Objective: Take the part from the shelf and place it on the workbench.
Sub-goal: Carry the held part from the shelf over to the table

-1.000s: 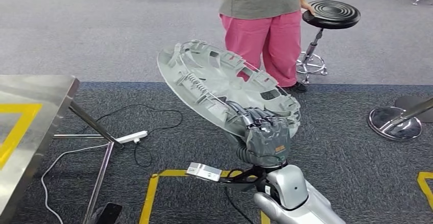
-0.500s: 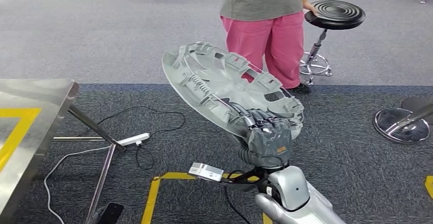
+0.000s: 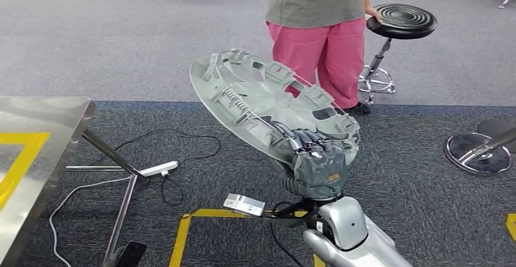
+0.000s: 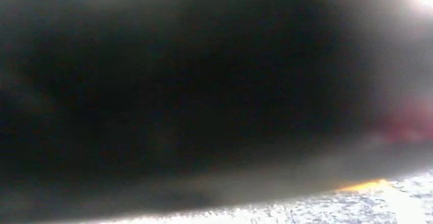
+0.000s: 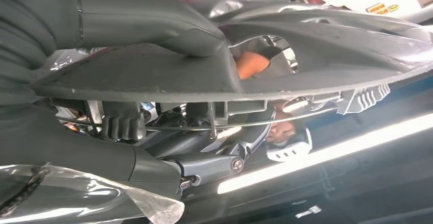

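The part (image 3: 261, 103) is a large round grey plastic disc with ribs and cut-outs. It is held tilted in the air over the dark carpet. My right hand (image 3: 317, 166) grips its near edge from below. In the right wrist view the thick grey thumb (image 5: 153, 20) lies on one face of the part (image 5: 316, 55) and the darker fingers (image 5: 122, 124) press on the ribbed face. The workbench (image 3: 42, 151) is a steel table with yellow tape at the left edge, well apart from the part.
A person in pink trousers (image 3: 316, 48) stands just beyond the part, one hand on a black stool (image 3: 401, 20). A chrome stool base (image 3: 477, 151) lies at the right. A power strip with cable (image 3: 158, 168) and yellow floor tape (image 3: 182, 230) lie beside the table legs.
The whole picture sways slightly, so the camera has moved. My right hand keeps the same hold on the part, and the person stays by the stool.
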You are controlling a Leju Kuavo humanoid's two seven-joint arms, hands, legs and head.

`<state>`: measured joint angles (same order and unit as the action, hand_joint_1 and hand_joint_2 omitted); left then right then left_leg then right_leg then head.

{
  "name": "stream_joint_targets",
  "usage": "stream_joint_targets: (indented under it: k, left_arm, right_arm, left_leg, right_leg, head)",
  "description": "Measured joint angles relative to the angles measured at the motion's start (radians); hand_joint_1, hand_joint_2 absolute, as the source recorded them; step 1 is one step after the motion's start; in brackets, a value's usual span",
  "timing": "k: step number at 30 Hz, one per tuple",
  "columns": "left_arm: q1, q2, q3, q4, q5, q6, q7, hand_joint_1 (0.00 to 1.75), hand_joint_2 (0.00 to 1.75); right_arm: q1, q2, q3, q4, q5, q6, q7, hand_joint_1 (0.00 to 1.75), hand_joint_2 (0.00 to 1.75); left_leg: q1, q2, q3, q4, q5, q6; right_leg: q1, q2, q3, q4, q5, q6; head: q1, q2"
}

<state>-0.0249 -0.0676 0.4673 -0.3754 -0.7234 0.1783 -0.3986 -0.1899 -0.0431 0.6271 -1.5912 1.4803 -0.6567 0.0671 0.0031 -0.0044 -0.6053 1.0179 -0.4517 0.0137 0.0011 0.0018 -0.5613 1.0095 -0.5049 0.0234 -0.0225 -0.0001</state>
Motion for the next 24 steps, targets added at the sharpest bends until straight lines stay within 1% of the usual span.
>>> stream_joint_targets:
  k: [1,2,3,4,5,6,7,8,9,10,11,12,13,15,16,17,18,19,20,21,22,23,24]
  left_arm:
    - [0.000,0.000,0.000,0.000,0.000,0.000,0.000,0.00,0.00]
    - [-0.001,0.000,0.000,0.000,-0.001,0.000,0.000,0.00,0.00]
    - [-0.002,0.001,0.000,0.000,-0.001,0.000,0.000,0.00,0.00]
    - [-0.004,0.001,0.000,0.000,-0.002,0.000,0.000,0.00,0.00]
    - [-0.004,0.001,0.000,0.000,-0.004,0.000,0.000,0.00,0.00]
    - [-0.004,0.001,0.001,0.000,-0.005,0.000,0.001,0.00,0.00]
    - [-0.004,0.001,0.001,0.000,-0.006,0.000,0.001,0.00,0.00]
    - [-0.004,0.000,0.000,0.000,-0.007,0.000,0.001,0.00,0.00]
    - [-0.004,0.000,0.000,0.000,-0.008,0.000,0.001,0.00,0.00]
    - [-0.004,0.000,0.000,0.000,-0.008,0.000,0.001,0.00,0.00]
    - [-0.005,0.000,0.001,0.000,-0.009,0.000,0.001,0.00,0.00]
    - [-0.005,0.000,0.001,0.000,-0.009,0.000,0.001,0.00,0.00]
    - [-0.005,0.000,0.001,0.000,-0.009,0.000,0.000,0.00,0.00]
    - [-0.005,0.000,0.001,0.000,-0.009,0.000,0.000,0.00,0.00]
    - [-0.006,0.000,0.001,0.000,-0.009,0.000,0.001,0.00,0.00]
    - [-0.007,-0.001,0.001,0.000,-0.009,0.000,0.001,0.00,0.00]
    - [-0.007,-0.001,0.001,0.000,-0.009,0.000,0.001,0.00,0.00]
    - [-0.006,-0.001,0.000,0.000,-0.010,-0.001,0.001,0.00,0.00]
    - [-0.005,-0.002,0.001,0.000,-0.010,-0.001,0.001,0.00,0.00]
    - [-0.004,-0.002,0.001,0.000,-0.010,-0.001,0.001,0.00,0.00]
    - [-0.004,-0.002,0.001,0.000,-0.010,-0.001,0.001,0.00,0.00]
    - [-0.004,-0.002,0.001,0.000,-0.010,-0.001,0.001,0.00,0.00]
    - [-0.005,-0.002,0.001,0.000,-0.010,-0.001,0.001,0.00,0.00]
  right_arm:
    - [0.000,0.000,0.000,0.000,0.000,0.000,0.000,1.75,1.75]
    - [-0.001,0.000,0.000,0.000,-0.001,0.000,0.000,1.75,1.75]
    - [-0.001,0.000,0.000,0.000,0.000,0.000,0.000,1.75,1.75]
    - [-0.001,0.000,0.000,0.000,0.000,0.000,0.000,1.75,1.75]
    - [0.000,0.000,0.000,0.000,0.000,0.001,0.000,1.75,1.75]
    - [0.000,0.000,0.000,0.000,0.000,0.001,0.000,1.75,1.75]
    - [0.000,0.000,0.000,0.000,0.000,0.002,0.001,1.75,1.75]
    - [0.000,0.000,0.000,0.000,0.000,0.002,0.001,1.75,1.75]
    - [0.000,0.000,0.000,0.000,0.000,0.001,0.000,1.75,1.75]
    - [0.000,0.000,0.000,0.000,0.000,0.001,-0.001,1.75,1.75]
    - [-0.001,0.000,0.000,0.000,0.000,0.001,-0.002,1.75,1.75]
    - [-0.001,0.000,0.000,0.000,-0.001,0.000,-0.002,1.75,1.75]
    - [-0.001,0.000,0.000,0.001,-0.001,0.000,-0.001,1.75,1.75]
    - [0.000,0.000,-0.002,0.000,-0.001,0.000,0.000,1.75,1.75]
    - [0.000,0.001,-0.002,0.000,-0.001,0.000,0.001,1.75,1.75]
    - [-0.001,0.001,-0.002,0.000,0.000,0.000,0.000,1.75,1.75]
    - [-0.002,0.002,-0.002,0.000,0.001,0.000,-0.001,1.75,1.75]
    - [-0.002,0.002,-0.002,0.000,0.001,0.000,-0.002,1.75,1.75]
    - [-0.001,0.002,-0.002,0.001,0.001,0.000,-0.002,1.75,1.75]
    - [-0.001,0.002,-0.002,0.001,0.001,0.000,-0.002,1.75,1.75]
    - [-0.001,0.002,-0.002,0.001,0.001,-0.001,-0.002,1.75,1.75]
    - [-0.001,0.002,-0.002,0.002,0.001,-0.001,-0.002,1.75,1.75]
    - [-0.001,0.003,-0.002,0.002,0.001,-0.001,-0.002,1.75,1.75]
  left_leg:
    - [0.001,0.000,0.004,-0.004,0.000,0.007]
    - [0.003,0.000,0.009,-0.008,0.000,0.013]
    - [0.002,0.000,0.011,-0.009,-0.002,0.018]
    - [0.001,0.000,0.013,-0.008,-0.005,0.022]
    - [0.000,0.000,0.015,-0.008,-0.007,0.024]
    - [-0.002,0.000,0.018,-0.008,-0.010,0.025]
    - [-0.003,-0.001,0.022,-0.008,-0.014,0.025]
    - [-0.003,-0.001,0.028,-0.008,-0.018,0.024]
    - [-0.003,-0.002,0.035,-0.008,-0.023,0.021]
    - [-0.005,-0.003,0.039,-0.007,-0.028,0.018]
    - [-0.007,-0.003,0.041,-0.005,-0.032,0.013]
    - [-0.008,-0.003,0.040,-0.004,-0.034,0.009]
    - [-0.008,-0.003,0.039,-0.004,-0.035,0.005]
    - [-0.006,-0.003,0.038,-0.002,-0.040,-0.005]
    - [-0.005,-0.003,0.033,0.013,-0.050,-0.011]
    - [-0.004,-0.002,0.017,0.049,-0.070,-0.017]
    - [-0.002,-0.002,-0.010,0.105,-0.097,-0.022]
    - [0.000,-0.002,-0.047,0.176,-0.126,-0.026]
    - [0.002,-0.002,-0.084,0.243,-0.148,-0.029]
    - [0.003,-0.001,-0.110,0.284,-0.154,-0.031]
    - [0.005,-0.001,-0.120,0.288,-0.137,-0.033]
    - [0.006,-0.001,-0.108,0.250,-0.101,-0.033]
    - [0.008,0.000,-0.083,0.185,-0.054,-0.033]
  right_leg:
    - [-0.001,0.000,-0.010,0.020,-0.013,0.004]
    - [-0.001,0.000,-0.031,0.062,-0.034,0.008]
    - [-0.003,0.000,-0.065,0.125,-0.061,0.010]
    - [-0.003,0.000,-0.105,0.198,-0.087,0.012]
    - [-0.004,0.000,-0.143,0.259,-0.102,0.014]
    - [-0.004,0.000,-0.167,0.289,-0.100,0.014]
    - [-0.004,0.000,-0.171,0.280,-0.078,0.013]
    - [-0.004,-0.001,-0.154,0.229,-0.039,0.011]
    - [-0.004,-0.001,-0.125,0.157,0.004,0.008]
    - [-0.002,-0.001,-0.092,0.090,0.034,0.005]
    - [-0.001,-0.001,-0.066,0.039,0.051,0.001]
    - [0.000,0.000,-0.052,0.014,0.053,-0.003]
    - [0.002,0.001,-0.047,0.009,0.047,-0.006]
    - [0.000,0.002,-0.044,0.001,0.045,-0.015]
    - [-0.002,0.002,-0.040,-0.003,0.045,-0.020]
    - [-0.004,0.001,-0.034,-0.006,0.044,-0.026]
    - [-0.004,0.000,-0.030,-0.008,0.042,-0.030]
    - [-0.003,-0.001,-0.026,-0.008,0.039,-0.034]
    - [-0.003,-0.001,-0.023,-0.008,0.036,-0.035]
    - [-0.003,-0.001,-0.019,-0.008,0.032,-0.036]
    - [-0.003,0.000,-0.015,-0.007,0.029,-0.035]
    - [-0.003,0.001,-0.008,-0.007,0.025,-0.033]
    - [-0.003,0.002,-0.001,-0.007,0.020,-0.031]
  head:
    - [0.002,0.000]
    - [0.004,0.000]
    - [0.007,0.000]
    - [0.008,0.000]
    - [0.008,0.000]
    - [0.008,0.000]
    - [0.009,0.000]
    - [0.009,0.000]
    - [0.009,0.000]
    - [0.009,0.000]
    - [0.008,0.000]
    - [0.008,0.000]
    - [0.007,0.000]
    - [0.005,0.000]
    - [0.004,0.000]
    - [0.002,0.000]
    - [0.001,0.000]
    - [0.000,0.000]
    - [0.000,0.000]
    - [0.000,0.000]
    - [0.000,0.000]
    - [0.000,0.000]
    - [0.000,0.000]
